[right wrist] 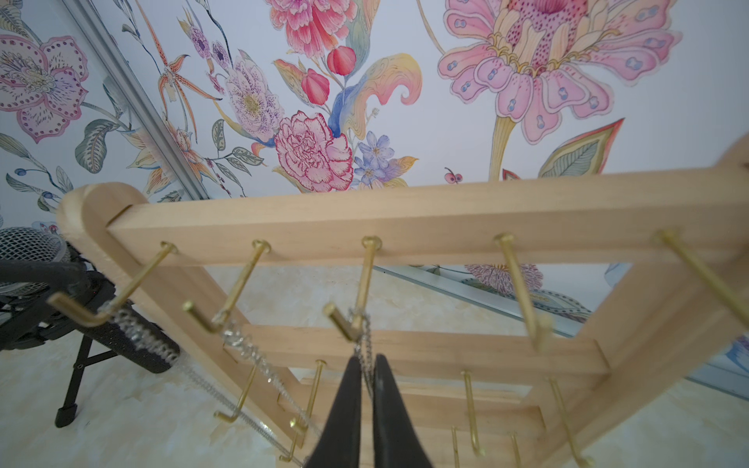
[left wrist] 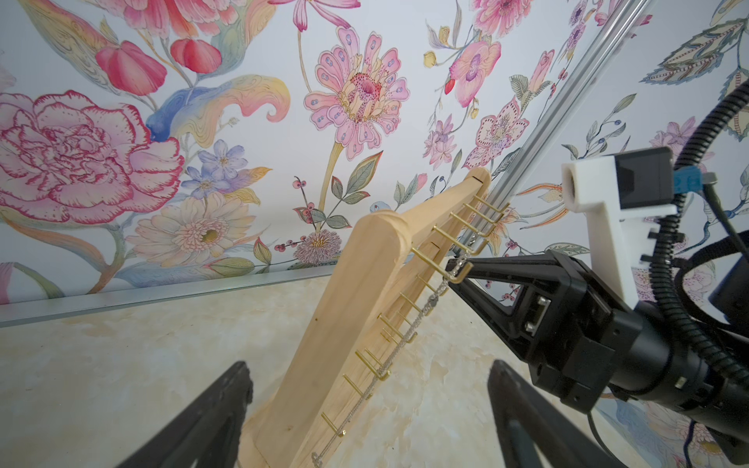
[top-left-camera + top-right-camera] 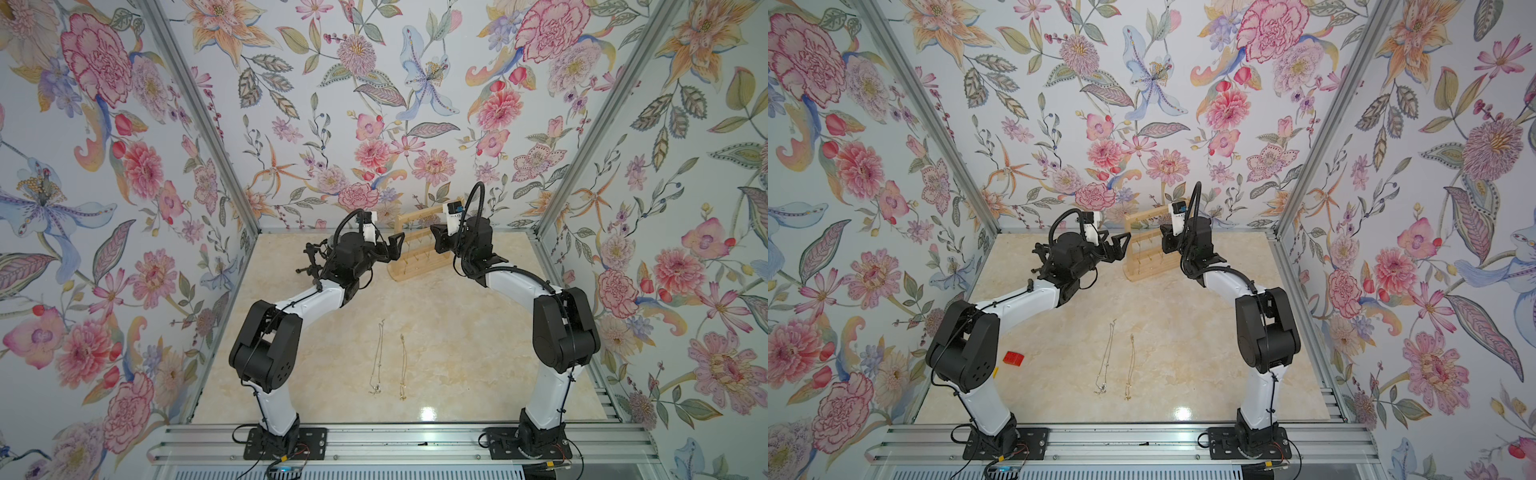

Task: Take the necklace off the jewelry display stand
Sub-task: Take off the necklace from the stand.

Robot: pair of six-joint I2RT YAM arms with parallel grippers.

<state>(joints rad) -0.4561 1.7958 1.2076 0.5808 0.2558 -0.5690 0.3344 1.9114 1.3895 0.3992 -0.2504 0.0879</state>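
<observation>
While the left gripper (image 3: pixel 396 248) hangs wide open, right gripper (image 1: pixel 368 360): jaws pinched together on the necklace (image 1: pixel 363 336), just under its gold hook (image 1: pixel 367 275)!
Necklace: hung off the top crossbar (image 1: pixel 405 219), chain dropping straight between the black fingertips (image 1: pixel 348 389).
Jewelry display stand (image 3: pixel 419 249): upright at twelve o'clock on the table (image 3: pixel 457 332).
Left gripper: holding nothing, at the stand's nine o'clock.
Spare chains (image 3: pixel 377 357): two, lying flat toward six o'clock, well apart from the stand.

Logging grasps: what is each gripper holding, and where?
Right gripper pinches the hanging necklace chain just below its hook; left gripper is open, empty.
</observation>
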